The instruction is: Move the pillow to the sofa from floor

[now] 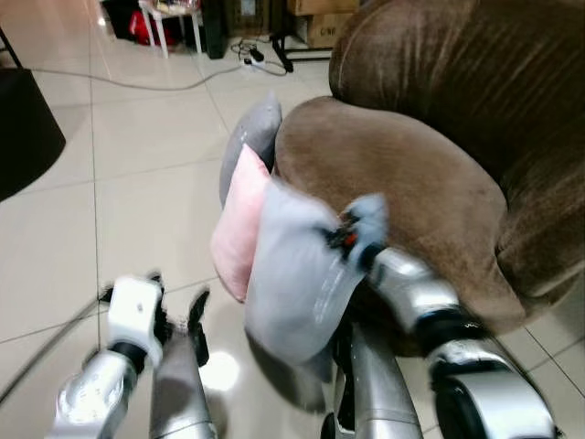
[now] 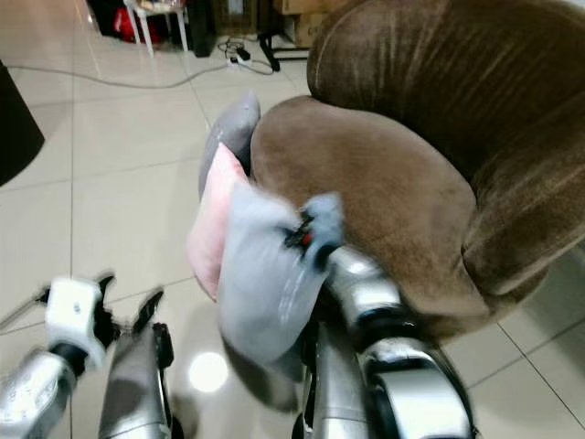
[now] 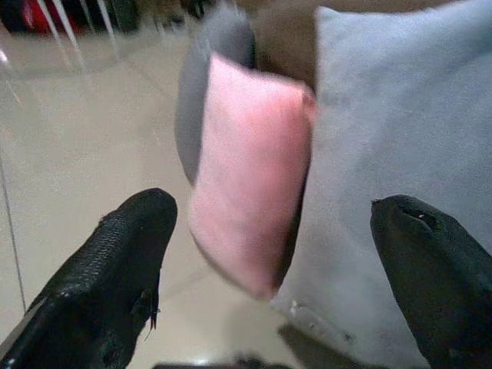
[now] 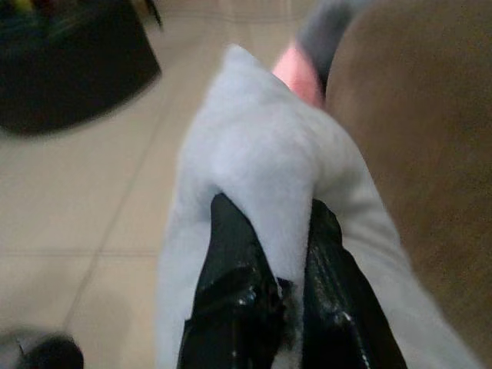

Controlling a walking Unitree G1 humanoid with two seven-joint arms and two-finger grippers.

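Note:
A light grey pillow (image 1: pixel 297 274) hangs off the floor beside the brown sofa (image 1: pixel 384 174), pinched at its upper corner by my right gripper (image 1: pixel 352 233), which is shut on the fabric (image 4: pixel 261 161). A pink pillow (image 1: pixel 239 219) and a darker grey pillow (image 1: pixel 251 137) lean against the sofa's side on the floor. My left gripper (image 1: pixel 174 315) is low at the left, open, its two black fingers (image 3: pixel 115 261) spread towards the pink pillow (image 3: pixel 250 177) without touching it.
Glossy cream tiled floor (image 1: pixel 137 183) stretches to the left. A dark round object (image 1: pixel 23 128) stands at the far left. Cables (image 1: pixel 251 55) and white furniture legs (image 1: pixel 174 23) lie at the back, with cardboard boxes (image 1: pixel 320 23) behind the sofa.

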